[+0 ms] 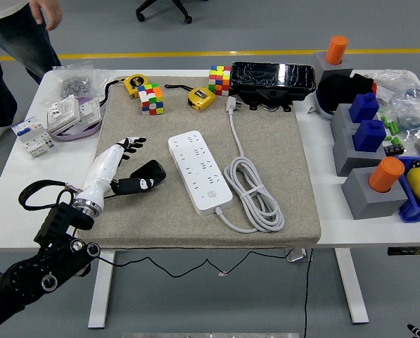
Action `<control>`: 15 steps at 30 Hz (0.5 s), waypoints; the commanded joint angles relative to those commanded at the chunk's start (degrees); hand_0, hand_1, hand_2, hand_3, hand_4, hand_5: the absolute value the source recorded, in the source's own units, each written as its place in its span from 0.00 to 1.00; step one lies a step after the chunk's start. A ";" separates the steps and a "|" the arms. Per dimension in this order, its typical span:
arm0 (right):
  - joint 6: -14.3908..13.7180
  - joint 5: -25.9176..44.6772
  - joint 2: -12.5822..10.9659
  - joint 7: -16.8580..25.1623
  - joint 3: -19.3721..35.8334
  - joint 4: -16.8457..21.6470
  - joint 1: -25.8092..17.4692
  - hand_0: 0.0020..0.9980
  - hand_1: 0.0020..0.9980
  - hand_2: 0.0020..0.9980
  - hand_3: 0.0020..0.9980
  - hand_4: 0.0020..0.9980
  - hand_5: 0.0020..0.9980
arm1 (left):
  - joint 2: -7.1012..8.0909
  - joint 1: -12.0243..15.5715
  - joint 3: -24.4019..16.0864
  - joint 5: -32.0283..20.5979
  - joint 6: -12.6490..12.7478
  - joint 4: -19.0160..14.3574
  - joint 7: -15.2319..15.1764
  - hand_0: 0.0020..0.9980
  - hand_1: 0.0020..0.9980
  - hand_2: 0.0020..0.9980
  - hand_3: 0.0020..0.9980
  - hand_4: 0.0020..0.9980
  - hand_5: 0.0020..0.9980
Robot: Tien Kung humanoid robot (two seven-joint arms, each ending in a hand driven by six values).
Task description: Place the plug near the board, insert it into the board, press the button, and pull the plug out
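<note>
A white power strip (199, 171) lies at an angle in the middle of the tan mat (280, 141), its button (211, 198) near the front end. Its white cord (255, 196) is coiled to the right and runs back to the white plug (231, 104), which lies loose near the mat's far edge. My left hand (143, 159) rests on the mat just left of the strip, fingers (131, 144) spread and thumb out, holding nothing. It is not touching the strip.
Two colour cubes (151, 98) (219, 79), two yellow tape measures (201, 98) (133, 84) and a black box (271, 79) sit along the mat's back. Grey blocks with blue and orange pegs (368, 162) crowd the right. A person (13, 35) stands at the far left.
</note>
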 joint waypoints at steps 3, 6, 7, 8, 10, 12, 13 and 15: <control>0.04 0.03 0.01 -0.04 -0.01 -0.07 0.14 0.52 0.63 0.62 0.55 0.89 0.41 | 0.42 0.12 -0.61 -6.67 1.03 -0.87 -5.82 0.60 0.69 0.71 0.78 0.91 0.38; 0.09 0.02 -0.01 -0.04 -0.11 -0.04 0.29 0.52 0.63 0.62 0.55 0.89 0.41 | 0.85 0.43 -1.46 -13.55 0.75 -2.01 -10.29 0.60 0.69 0.71 0.78 0.91 0.38; 0.11 0.04 -0.02 -0.06 -0.21 -0.07 0.33 0.52 0.63 0.62 0.55 0.89 0.41 | 0.95 0.50 -1.72 -16.33 0.57 -2.26 -10.98 0.60 0.69 0.71 0.78 0.91 0.38; 0.11 0.05 -0.04 -0.06 -0.26 -0.09 0.35 0.52 0.63 0.62 0.55 0.89 0.41 | 1.02 0.53 -1.87 -17.79 0.50 -2.37 -11.25 0.60 0.69 0.71 0.78 0.91 0.38; 0.08 0.04 -0.17 -0.03 -0.27 -0.05 0.42 0.52 0.63 0.62 0.55 0.89 0.41 | 1.13 0.51 -2.24 -20.21 0.28 -2.55 -12.00 0.59 0.69 0.70 0.76 0.90 0.41; 0.05 0.04 -0.26 0.01 -0.27 -0.02 0.45 0.52 0.63 0.62 0.55 0.89 0.41 | 1.18 0.38 -2.40 -21.54 0.22 -2.61 -12.39 0.59 0.69 0.70 0.76 0.90 0.41; 0.06 0.08 -0.29 -0.01 -0.37 -0.06 0.50 0.52 0.63 0.62 0.55 0.89 0.41 | 1.23 0.25 -2.63 -22.58 0.17 -2.69 -12.72 0.59 0.69 0.70 0.76 0.90 0.41; 0.09 0.15 -0.30 -0.03 -0.54 -0.11 0.49 0.52 0.63 0.62 0.55 0.89 0.41 | 1.27 0.17 -3.12 -23.98 0.20 -2.79 -13.26 0.58 0.66 0.68 0.75 0.89 0.43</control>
